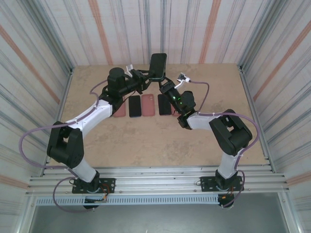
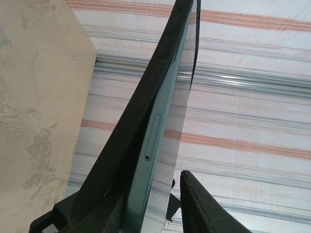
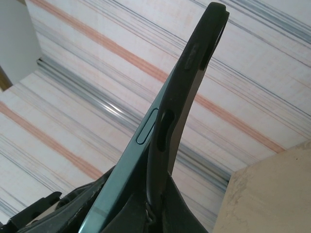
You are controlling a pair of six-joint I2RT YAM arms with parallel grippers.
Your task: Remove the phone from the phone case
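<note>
A teal-edged phone (image 1: 158,65) in a black phone case is held upright above the back of the table, between both arms. My right gripper (image 1: 165,87) grips the case from below. In the right wrist view it (image 3: 146,204) is shut on the case (image 3: 182,109) alone; the case's top stands a little off the phone. My left gripper (image 1: 145,76) reaches in from the left. In the left wrist view only the phone runs between its jaws, and one finger (image 2: 204,208) stands slightly apart from the screen.
A row of phones and cases lies on the table (image 1: 146,141) under the raised phone: a reddish one (image 1: 120,108), a black one (image 1: 134,106), a red one (image 1: 147,104), another black one (image 1: 164,104). Striped walls enclose the table on three sides.
</note>
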